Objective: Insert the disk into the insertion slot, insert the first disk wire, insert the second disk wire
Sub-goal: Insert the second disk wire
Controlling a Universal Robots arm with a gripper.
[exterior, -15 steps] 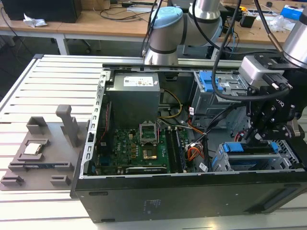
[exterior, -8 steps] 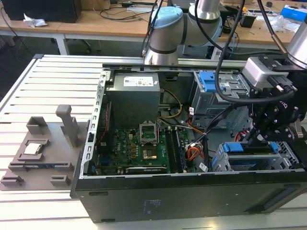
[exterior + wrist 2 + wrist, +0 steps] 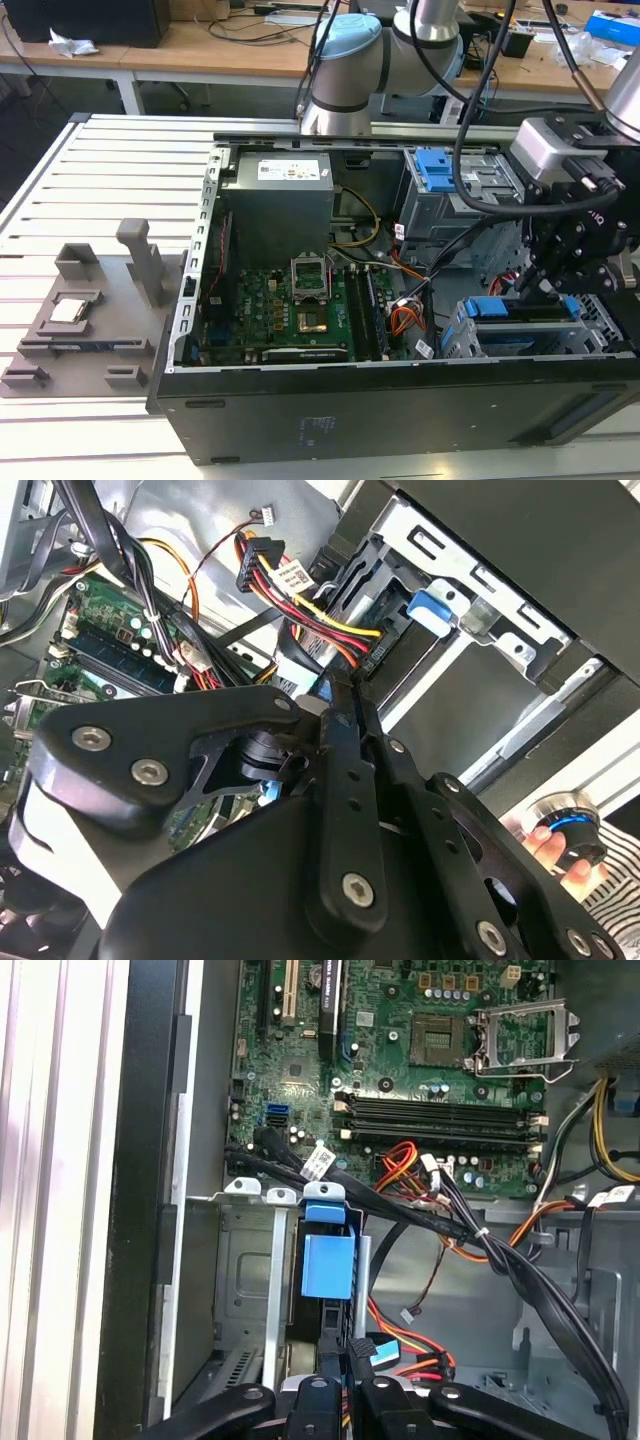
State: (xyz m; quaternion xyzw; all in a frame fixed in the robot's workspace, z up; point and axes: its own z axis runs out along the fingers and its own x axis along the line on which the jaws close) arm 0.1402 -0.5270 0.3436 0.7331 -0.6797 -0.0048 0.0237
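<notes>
Open computer case (image 3: pixel 400 400) lies on the slatted surface (image 3: pixel 100 200). The disk (image 3: pixel 525 310) with its blue frame sits seated in the drive cage (image 3: pixel 470 345), at about 4 o'clock from the motherboard (image 3: pixel 290 310) in the exterior view. The pincer (image 3: pixel 545 285) hangs at the disk's rear edge, by the red-yellow-black wire bundle (image 3: pixel 310 620). In the first wrist view its fingers (image 3: pixel 365 1360) appear pressed together; whether they pinch a connector, cannot tell.
</notes>
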